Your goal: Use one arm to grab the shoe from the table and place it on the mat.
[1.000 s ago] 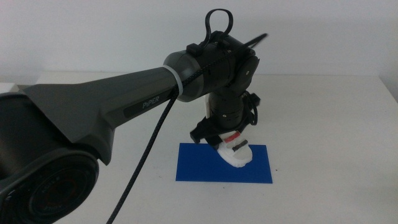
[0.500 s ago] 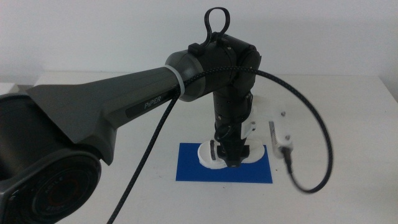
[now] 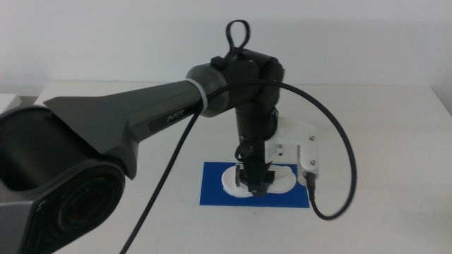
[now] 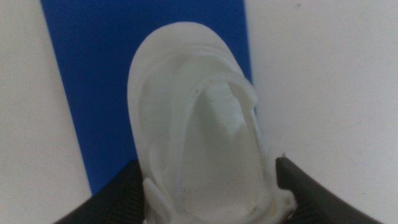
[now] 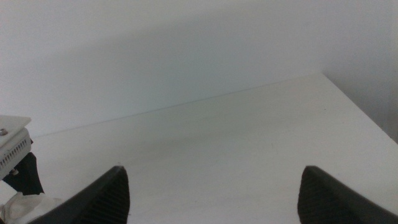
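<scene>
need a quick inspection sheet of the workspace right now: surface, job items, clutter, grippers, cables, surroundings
Surface: white table, plain; bare patches look clean.
Job's things: blue mat lies flat near the table's front middle. White shoe lies on the mat, inside its edges in the middle view; the straps are hidden by the gripper.
Clutter: nothing seen.
Grippers: left gripper points down over the shoe, one jaw on each side of it; it still grips the shoe. Right gripper waits off to the side, jaws wide apart, holding nothing.
Cables: black cable loops from the left arm's wrist out to the right over the table.
Surroundings: plain pale wall behind the table.
</scene>
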You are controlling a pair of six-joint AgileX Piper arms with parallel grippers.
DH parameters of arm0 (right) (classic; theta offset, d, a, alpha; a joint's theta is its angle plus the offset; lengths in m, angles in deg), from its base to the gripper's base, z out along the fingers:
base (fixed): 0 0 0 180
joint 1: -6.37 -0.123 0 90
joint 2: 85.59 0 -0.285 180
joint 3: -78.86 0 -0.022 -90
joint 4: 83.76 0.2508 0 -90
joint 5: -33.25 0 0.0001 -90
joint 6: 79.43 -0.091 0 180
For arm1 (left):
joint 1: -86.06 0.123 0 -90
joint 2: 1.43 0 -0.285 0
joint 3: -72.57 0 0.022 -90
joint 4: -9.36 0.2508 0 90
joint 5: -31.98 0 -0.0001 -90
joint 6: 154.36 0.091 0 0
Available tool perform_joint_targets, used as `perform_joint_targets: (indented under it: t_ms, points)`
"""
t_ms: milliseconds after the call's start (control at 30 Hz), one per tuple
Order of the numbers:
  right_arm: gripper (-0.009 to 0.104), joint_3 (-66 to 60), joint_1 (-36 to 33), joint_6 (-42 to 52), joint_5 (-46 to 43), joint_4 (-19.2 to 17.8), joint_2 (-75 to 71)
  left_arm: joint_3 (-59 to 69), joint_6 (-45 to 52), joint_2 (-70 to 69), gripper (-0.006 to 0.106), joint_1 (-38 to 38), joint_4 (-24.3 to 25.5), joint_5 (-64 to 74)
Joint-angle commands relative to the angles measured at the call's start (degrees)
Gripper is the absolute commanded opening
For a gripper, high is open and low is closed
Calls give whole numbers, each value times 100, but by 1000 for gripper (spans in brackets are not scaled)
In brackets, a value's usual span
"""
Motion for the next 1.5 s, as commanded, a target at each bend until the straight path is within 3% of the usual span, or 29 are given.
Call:
perform_joint_targets:
  t_ms: [0,300,467,600,867,1033,1233,1400,1467]
  points:
    - [79,-14,-11,11,-55,-33,-27,-17,39,19,-2,125,-222,-2]
    - [79,-14,-11,11,-55,-33,-27,-17,39,194,-1,167,-217,-281]
    - [79,-14,-11,11,-55,-33,-27,-17,226,244,8,167,-261,-294]
    - [79,-14,-11,11,-55,-33,-27,-17,326,244,29,167,-284,-268]
    - [79,-14,-11,11,-55,-33,-27,-43,340,244,93,167,-332,-313]
    - [79,-14,-11,11,-55,-33,-27,-475,167,168,94,167,-304,30]
    - [79,-14,-11,11,-55,-33,-27,-544,-645,-1051,94,247,-282,30]
    - [79,-14,-11,11,-55,-33,-27,-284,-2236,-2496,94,896,-1101,30]
    - [79,-14,-11,11,-55,-33,-27,338,-2636,-3112,94,1258,-1175,30]
